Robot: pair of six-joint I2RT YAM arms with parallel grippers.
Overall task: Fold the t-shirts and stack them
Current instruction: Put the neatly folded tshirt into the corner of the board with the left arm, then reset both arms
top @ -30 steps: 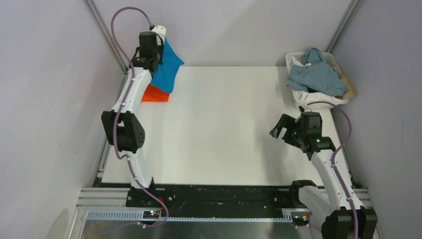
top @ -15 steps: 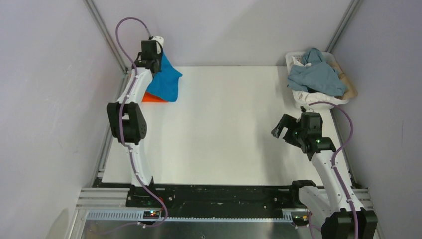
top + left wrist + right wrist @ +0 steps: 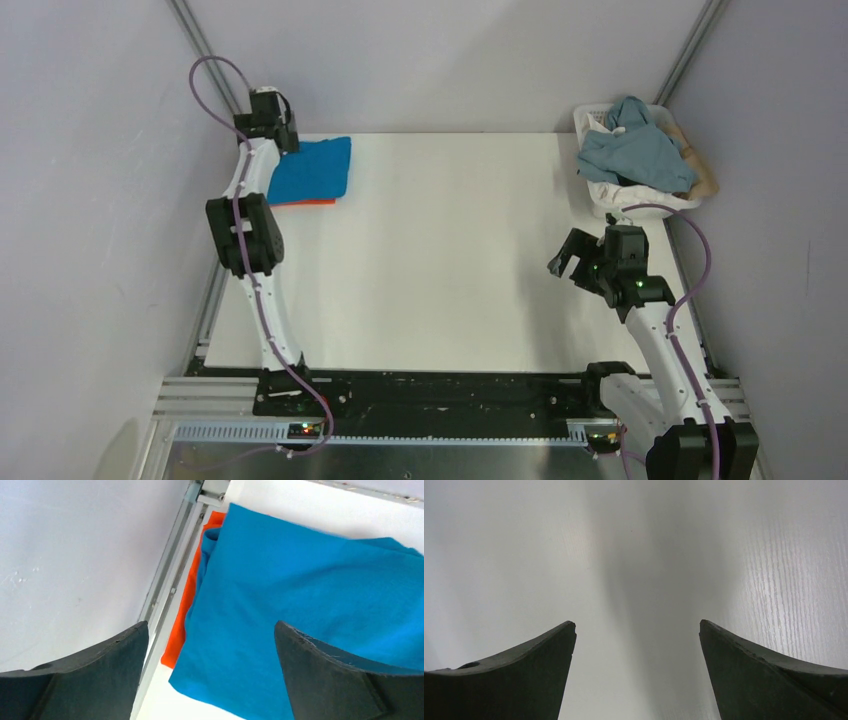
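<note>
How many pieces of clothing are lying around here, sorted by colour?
Bright blue t-shirt: 1
Orange t-shirt: 1
Grey-blue garment, in the basket: 1
Tan cloth, in the basket: 1
White cloth, in the basket: 1
Total: 5 visible; the basket may hide more.

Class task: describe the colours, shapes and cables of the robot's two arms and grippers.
The left arm and right arm have white links, black joints and looping purple cables. The left gripper and right gripper each have two dark, curved, tapering fingers.
</note>
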